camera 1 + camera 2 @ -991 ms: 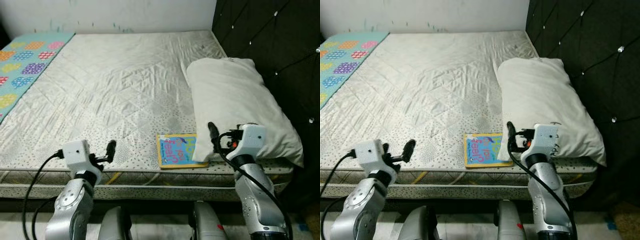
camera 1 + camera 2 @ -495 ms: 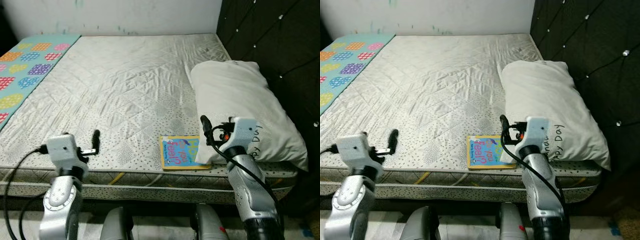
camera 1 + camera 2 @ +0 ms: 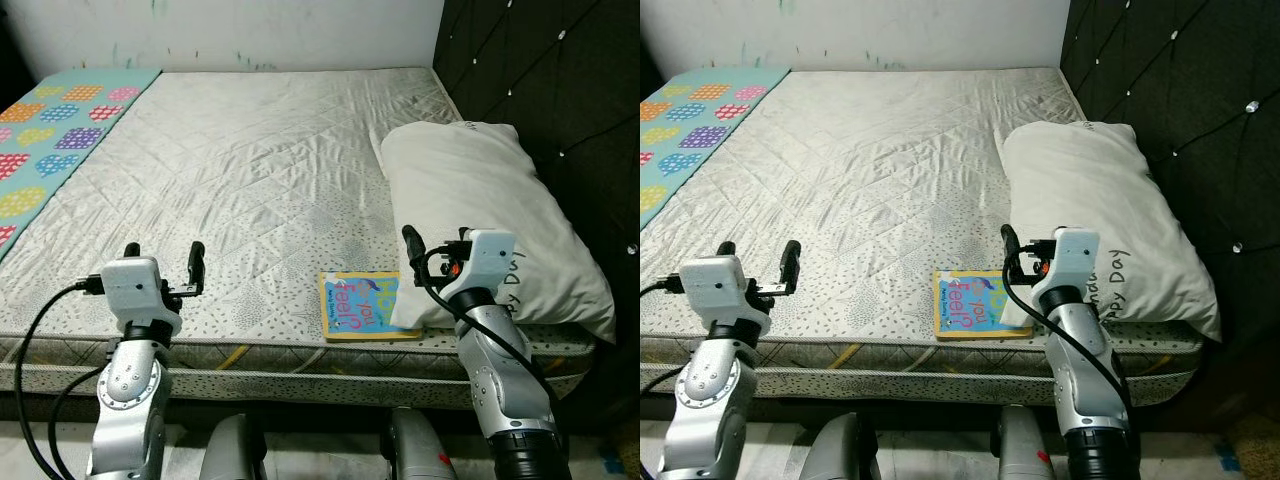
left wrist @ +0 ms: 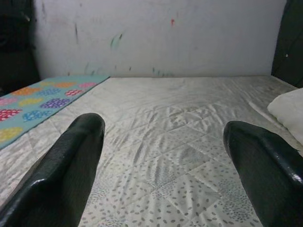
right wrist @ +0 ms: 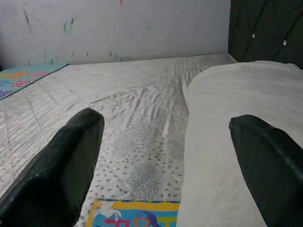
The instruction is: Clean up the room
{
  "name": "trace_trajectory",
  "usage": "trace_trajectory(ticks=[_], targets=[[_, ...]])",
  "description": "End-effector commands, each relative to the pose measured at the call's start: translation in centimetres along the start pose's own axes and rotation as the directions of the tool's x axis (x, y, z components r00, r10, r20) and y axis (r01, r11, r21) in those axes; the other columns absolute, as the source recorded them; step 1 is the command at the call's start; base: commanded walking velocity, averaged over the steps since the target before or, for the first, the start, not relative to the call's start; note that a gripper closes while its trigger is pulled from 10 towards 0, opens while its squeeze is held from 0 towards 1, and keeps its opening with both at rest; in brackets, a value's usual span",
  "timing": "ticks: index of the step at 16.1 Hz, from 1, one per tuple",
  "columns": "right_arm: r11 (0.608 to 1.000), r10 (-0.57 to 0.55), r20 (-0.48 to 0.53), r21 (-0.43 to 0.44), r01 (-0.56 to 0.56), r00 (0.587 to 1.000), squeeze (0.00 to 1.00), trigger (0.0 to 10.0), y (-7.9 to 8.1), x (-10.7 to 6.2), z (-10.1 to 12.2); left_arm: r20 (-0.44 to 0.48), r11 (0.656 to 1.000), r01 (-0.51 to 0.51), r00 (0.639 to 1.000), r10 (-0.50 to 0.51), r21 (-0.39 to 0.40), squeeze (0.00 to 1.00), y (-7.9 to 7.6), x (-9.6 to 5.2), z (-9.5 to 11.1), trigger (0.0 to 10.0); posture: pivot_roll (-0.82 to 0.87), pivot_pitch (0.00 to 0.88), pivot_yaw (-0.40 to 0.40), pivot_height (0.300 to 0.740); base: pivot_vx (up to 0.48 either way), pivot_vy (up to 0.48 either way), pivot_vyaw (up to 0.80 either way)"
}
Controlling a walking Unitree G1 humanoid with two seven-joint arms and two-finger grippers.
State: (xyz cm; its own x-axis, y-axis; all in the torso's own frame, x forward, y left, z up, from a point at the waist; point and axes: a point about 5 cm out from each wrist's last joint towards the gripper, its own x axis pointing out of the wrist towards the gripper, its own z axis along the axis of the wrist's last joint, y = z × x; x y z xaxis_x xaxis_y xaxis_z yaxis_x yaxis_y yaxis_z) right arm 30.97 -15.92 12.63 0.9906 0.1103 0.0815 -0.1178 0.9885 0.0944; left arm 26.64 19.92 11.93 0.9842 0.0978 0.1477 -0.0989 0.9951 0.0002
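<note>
Meanwhile the left gripper (image 3: 162, 262) had lifted, fingers spread, over the mattress's (image 3: 240, 170) near edge; the right gripper (image 5: 165, 156), also spread and empty, hovered above the book (image 3: 362, 304), part tucked under the pillow (image 3: 480, 210). No grasp looked imminent.

Open mattress (image 3: 230, 170); pillow (image 3: 480, 210) beside book (image 3: 358, 303).

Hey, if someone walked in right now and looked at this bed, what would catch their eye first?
Probably the bright children's book lying at the near edge of the bare mattress, one side tucked under the big white pillow by the dark headboard. Next, the colourful patterned blanket along the mattress's far left side. Both grippers, left and right, hover open over the near edge.
</note>
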Motion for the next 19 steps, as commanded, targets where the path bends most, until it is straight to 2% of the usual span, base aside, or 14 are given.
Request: trace_trajectory(ticks=[1, 6, 11, 13, 15, 16, 19], targets=[[1.0, -0.016, 0.032, -0.003, 0.016, 0.999, 0.0, 10.0, -0.3, -0.3, 0.7, 0.025, 1.0, -0.004, 1.0, 0.004, 0.006, 0.0, 0.0, 0.2, 0.6, 10.0, -0.22, 0.0, 0.062, 0.606, 0.0, 0.0, 0.0], [0.998, -0.057, 0.046, 0.015, 0.056, 0.997, 0.0, 10.0, -0.4, -1.9, 1.2, 0.014, 1.0, 0.012, 1.0, -0.012, -0.017, 0.0, -0.5, 0.1, 0.8, 10.0, -0.24, 0.0, 0.084, 0.606, 0.0, 0.0, 0.0], [0.998, -0.056, 0.022, 0.015, 0.056, 0.998, 0.0, 10.0, -0.2, -2.3, 1.1, -0.016, 1.0, 0.012, 1.0, -0.012, -0.022, 0.0, -0.4, -0.4, 0.6, 10.0, -0.23, 0.0, 0.08, 0.606, 0.0, 0.0, 0.0], [0.999, -0.051, 0.003, 0.018, 0.051, 0.999, 0.0, 10.0, -0.1, -2.5, 0.9, -0.125, 0.993, 0.03, 0.991, -0.044, -0.111, 0.0, -1.0, -0.7, -1.0, 10.0, -0.22, 0.0, 0.067, 0.606, 0.0, 0.0, 0.0], [0.999, -0.047, 0.008, 0.019, 0.046, 0.999, 0.0, 10.0, -0.1, -2.3, 1.4, -0.209, 0.979, 0.077, 0.971, -0.117, -0.19, 0.0, -2.6, -0.3, -2.1, 10.0, -0.23, 0.0, 0.064, 0.606, 0.0, 0.0, 0.0], [0.999, -0.046, 0.012, 0.013, 0.046, 0.999, 0.0, 10.0, -0.3, -2.1, 1.7, -0.273, 0.968, 0.046, 0.955, -0.115, -0.248, 0.0, -3.2, 0.0, -2.9, 10.0, -0.24, 0.0, 0.065, 0.606, 0.0, 0.0, 0.0], [0.996, -0.091, 0.009, 0.01, 0.091, 0.996, 0.0, 10.0, -1.0, -2.6, 2.2, -0.408, 0.947, -0.004, 0.903, -0.134, -0.32, 0.0, -4.4, 1.1, -5.1, 10.0, -0.27, 0.027, 0.071, 0.606, 0.0, 0.0, 0.0]])
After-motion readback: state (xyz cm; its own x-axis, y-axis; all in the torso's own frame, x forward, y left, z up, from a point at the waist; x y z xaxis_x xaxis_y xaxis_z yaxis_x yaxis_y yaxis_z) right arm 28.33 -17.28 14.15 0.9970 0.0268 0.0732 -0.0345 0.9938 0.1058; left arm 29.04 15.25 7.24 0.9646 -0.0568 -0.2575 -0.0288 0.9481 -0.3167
